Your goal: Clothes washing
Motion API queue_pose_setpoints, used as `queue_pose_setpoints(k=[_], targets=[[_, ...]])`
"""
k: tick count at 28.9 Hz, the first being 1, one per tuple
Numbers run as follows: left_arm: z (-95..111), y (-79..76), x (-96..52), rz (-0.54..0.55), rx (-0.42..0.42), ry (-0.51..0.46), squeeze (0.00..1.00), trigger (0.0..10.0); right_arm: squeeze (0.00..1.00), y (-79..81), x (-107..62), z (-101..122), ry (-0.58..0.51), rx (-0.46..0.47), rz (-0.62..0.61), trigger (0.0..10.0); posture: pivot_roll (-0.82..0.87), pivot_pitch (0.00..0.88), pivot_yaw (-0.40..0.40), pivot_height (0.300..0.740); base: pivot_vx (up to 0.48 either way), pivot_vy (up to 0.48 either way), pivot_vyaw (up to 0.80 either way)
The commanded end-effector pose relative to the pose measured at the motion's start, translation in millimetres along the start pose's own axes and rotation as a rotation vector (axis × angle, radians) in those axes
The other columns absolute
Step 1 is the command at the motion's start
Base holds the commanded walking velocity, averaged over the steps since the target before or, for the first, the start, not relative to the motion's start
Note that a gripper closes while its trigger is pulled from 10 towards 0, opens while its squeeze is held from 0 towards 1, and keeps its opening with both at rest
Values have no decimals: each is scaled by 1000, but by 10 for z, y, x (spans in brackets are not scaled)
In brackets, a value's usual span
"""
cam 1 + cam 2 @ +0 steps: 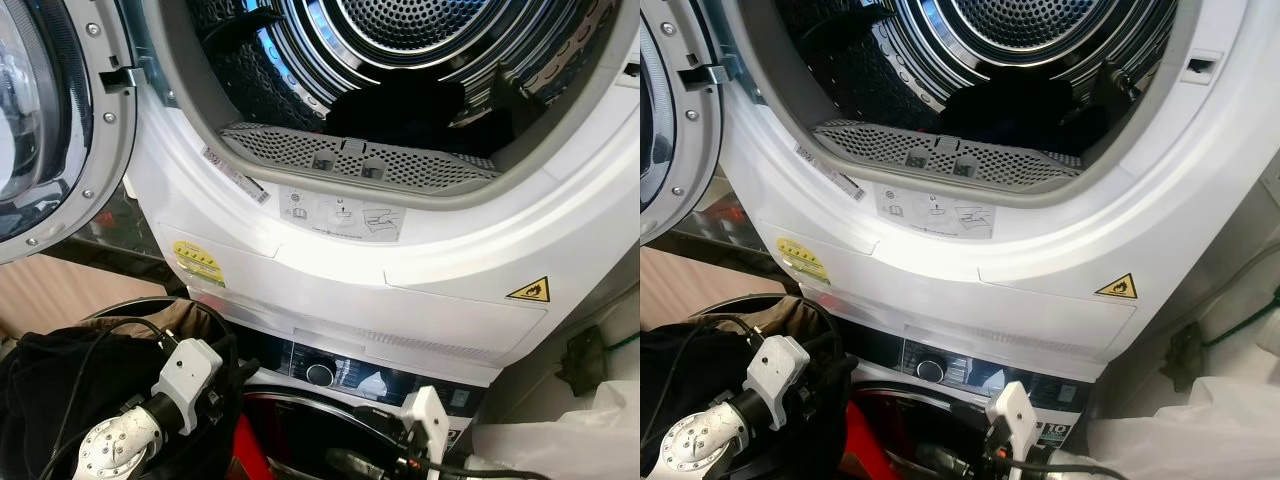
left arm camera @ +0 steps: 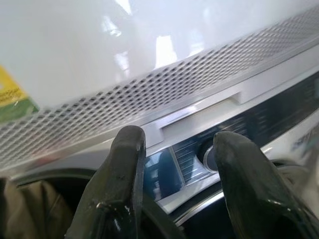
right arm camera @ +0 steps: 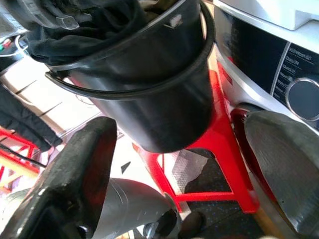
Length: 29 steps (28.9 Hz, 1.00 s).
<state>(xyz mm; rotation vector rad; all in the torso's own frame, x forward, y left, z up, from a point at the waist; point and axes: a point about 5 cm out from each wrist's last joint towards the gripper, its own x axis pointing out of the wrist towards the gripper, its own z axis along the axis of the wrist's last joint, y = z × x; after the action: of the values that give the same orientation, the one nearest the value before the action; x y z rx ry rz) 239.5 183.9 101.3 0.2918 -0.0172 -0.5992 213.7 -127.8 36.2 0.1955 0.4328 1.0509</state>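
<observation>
The upper dryer (image 1: pixel 400 260) stands open, and a dark garment (image 1: pixel 400 105) lies in its steel drum behind the perforated lint filter (image 1: pixel 350 155). Below it is the washer's dark control panel with a round knob (image 1: pixel 320 374). A black bucket (image 3: pixel 149 99) heaped with dark clothes (image 1: pixel 60 400) sits at the lower left on a red stool (image 3: pixel 219 149). My left gripper (image 2: pixel 179 137) is open and empty, just in front of the washer's panel under the dryer's grille. Low beside the bucket, my right gripper (image 3: pixel 182 124) is open and holds nothing.
The dryer's round door (image 1: pixel 50 130) hangs open on the left. A white plastic bag (image 1: pixel 560 440) lies at the lower right beside the machines. Cables run over the clothes in the bucket. A wall is close on the right.
</observation>
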Motion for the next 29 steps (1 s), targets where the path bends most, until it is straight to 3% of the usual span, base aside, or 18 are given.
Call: queue_pose_setpoints(k=[1, 3, 6, 7, 9, 11, 13, 14, 15, 17, 18, 23, 24, 25, 26, 29], targets=[[61, -3, -40, -36, 28, -4, 0, 10000, 0, -18, -14, -19, -6, -4, -6, 10000, 8, 64, 0, 740, 0, 0, 0], [137, -89, -55, -144, 123, 13, 0, 10000, 0, -45, -5, -57, 14, -5, -2, 10000, 17, 58, -3, 740, 0, 0, 0], [193, -141, -40, -185, 165, 6, 0, 10000, 0, -68, 10, -77, 24, -16, -9, 10000, 21, 56, -3, 740, 0, 0, 0], [291, -189, -1, -195, 238, -19, 0, 10000, 0, -88, 35, -89, 20, -11, -13, 10000, 25, 52, -2, 740, 0, 0, 0], [458, -124, 93, -28, 344, -62, 0, 10000, 0, -95, 68, -116, 30, -15, -9, 10000, 26, 54, 2, 740, 0, 0, 0], [546, -57, 128, 109, 374, -74, 0, 10000, 0, -104, 86, -132, 35, -23, -9, 10000, 36, 56, 6, 740, 0, 0, 0], [551, -14, 110, 253, 318, -55, 0, 10000, 0, -124, 106, -144, 29, -16, -16, 10000, 41, 64, 8, 740, 0, 0, 0], [506, 21, 59, 379, 306, -6, 0, 10000, 0, -145, 121, -162, 29, -12, -23, 10000, 38, 67, 10, 740, 0, 0, 0], [506, 21, 59, 379, 306, -6, 0, 10000, 0, -145, 121, -162, 29, -12, -23, 10000, 38, 67, 10, 740, 0, 0, 0], [442, 98, -31, 547, 241, 46, 0, 10000, 0, -171, 132, -197, 40, -4, -46, 10000, 42, 71, 13, 740, 0, 0, 0], [442, 98, -31, 547, 241, 46, 0, 10000, 0, -171, 132, -197, 40, -4, -46, 10000, 42, 71, 13, 740, 0, 0, 0], [317, 325, -259, 767, 300, 154, 0, 10000, 0, -207, 108, -275, 39, 23, -73, 10000, 55, 76, 17, 740, 0, 0, 0], [276, 329, -288, 788, 258, 164, 333, 10000, 0, -214, 103, -290, 42, 24, -76, 10000, 56, 78, 19, 740, 0, 0, 0], [231, 330, -318, 813, 206, 172, 333, 10000, 0, -221, 100, -305, 45, 26, -80, 10000, 54, 78, 20, 740, 0, 0, 0], [191, 355, -372, 854, 184, 191, 1000, 10000, 0, -227, 96, -311, 44, 29, -84, 10000, 53, 76, 23, 740, 0, 0, 0], [142, 456, -531, 980, 162, 225, 1000, 10000, 0, -256, 76, -342, 36, 50, -105, 10000, 57, 78, 26, 740, 0, 0, 0]])
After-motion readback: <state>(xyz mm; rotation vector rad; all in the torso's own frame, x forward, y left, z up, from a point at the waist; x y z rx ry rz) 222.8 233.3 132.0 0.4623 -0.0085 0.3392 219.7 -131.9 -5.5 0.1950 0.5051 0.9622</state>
